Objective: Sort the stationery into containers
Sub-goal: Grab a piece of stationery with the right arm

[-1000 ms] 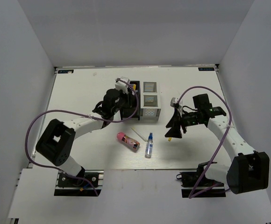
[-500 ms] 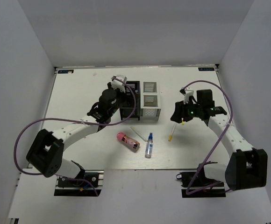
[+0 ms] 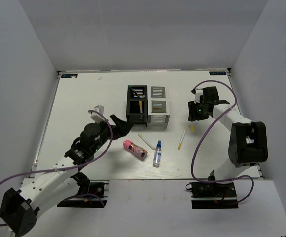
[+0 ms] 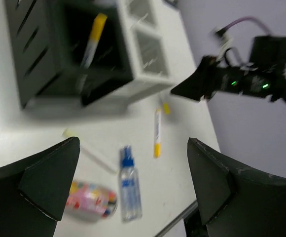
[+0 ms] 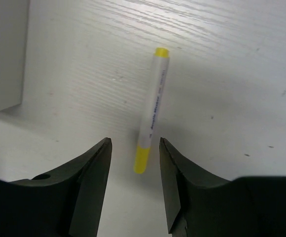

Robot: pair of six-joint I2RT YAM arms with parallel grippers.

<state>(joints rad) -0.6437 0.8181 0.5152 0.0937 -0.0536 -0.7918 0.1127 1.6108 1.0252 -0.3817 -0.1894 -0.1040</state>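
While right fingers [image 5: 86, 182] spread empty, yellow-tipped pen [image 5: 152, 111] on table [image 5: 232, 74].

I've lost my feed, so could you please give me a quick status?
Left gripper open, empty; right gripper open. Yellow-tipped pen flat on table below it. Nothing blocking it.

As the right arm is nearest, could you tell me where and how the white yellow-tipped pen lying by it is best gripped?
Take the white pen at mid-barrel, from straight above, the right gripper closing across its narrow width. It lies flat on the table, nothing touching either long side.
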